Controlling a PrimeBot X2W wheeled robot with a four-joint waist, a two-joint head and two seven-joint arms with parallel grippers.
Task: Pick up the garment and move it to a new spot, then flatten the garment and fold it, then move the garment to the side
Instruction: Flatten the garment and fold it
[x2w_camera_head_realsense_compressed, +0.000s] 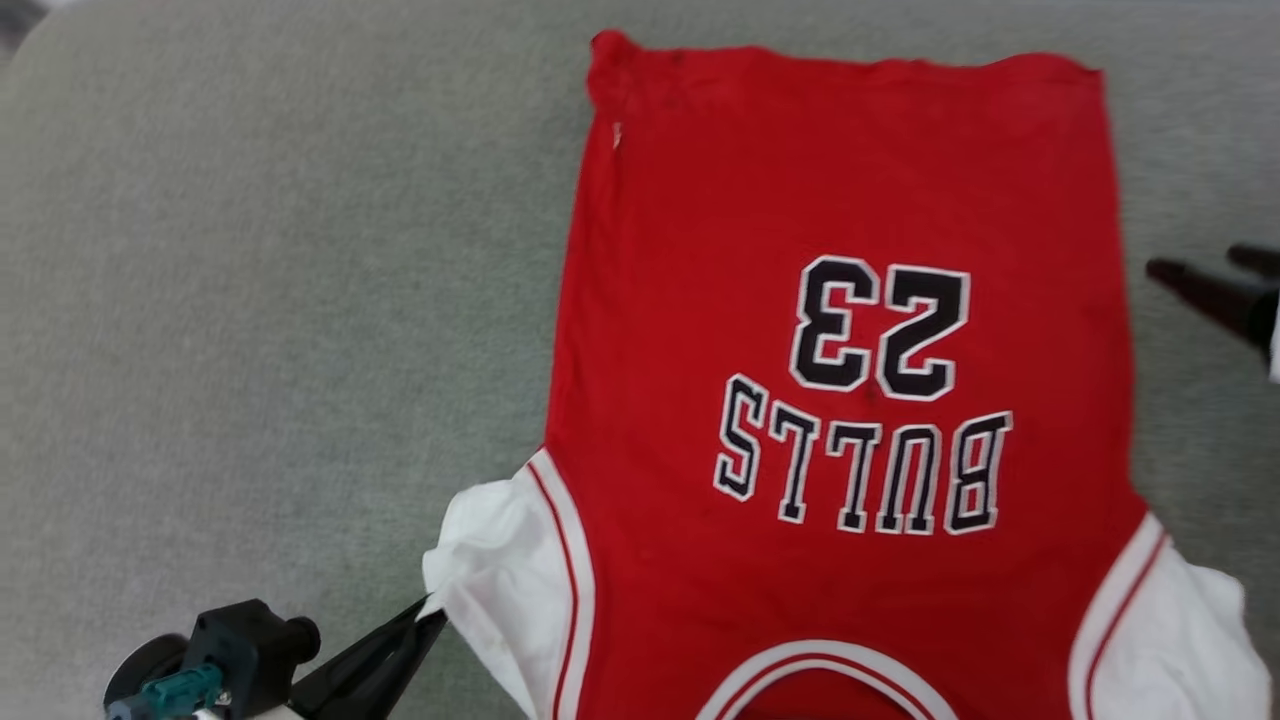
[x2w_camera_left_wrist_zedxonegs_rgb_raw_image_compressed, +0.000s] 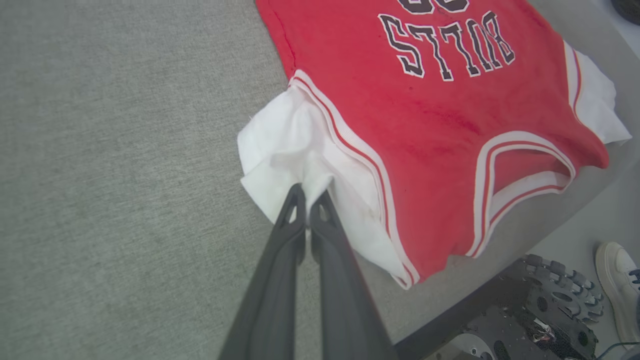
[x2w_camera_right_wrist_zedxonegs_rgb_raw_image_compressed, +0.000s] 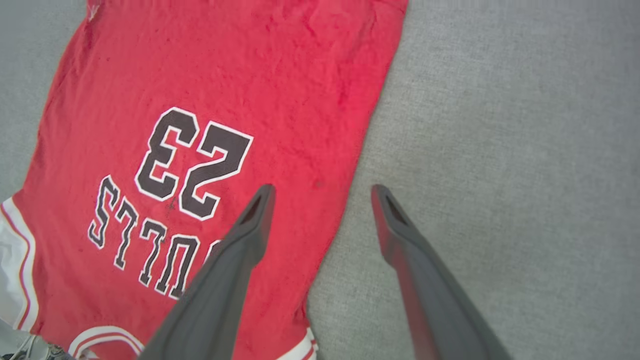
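Note:
The garment, a red jersey with white sleeves and black "BULLS 23" lettering facing up, lies spread flat on the grey surface, collar toward me. My left gripper is shut on the edge of its left white sleeve, pinching the cloth at the fingertips. My right gripper is open at the right edge of the head view, beside the jersey's right side. In the right wrist view its fingers straddle the red side edge, hovering above it with nothing between them.
The grey cloth surface stretches wide to the left and behind the jersey. Its front edge drops off near the collar; below it are my dark wheeled base and a person's white shoe on the floor.

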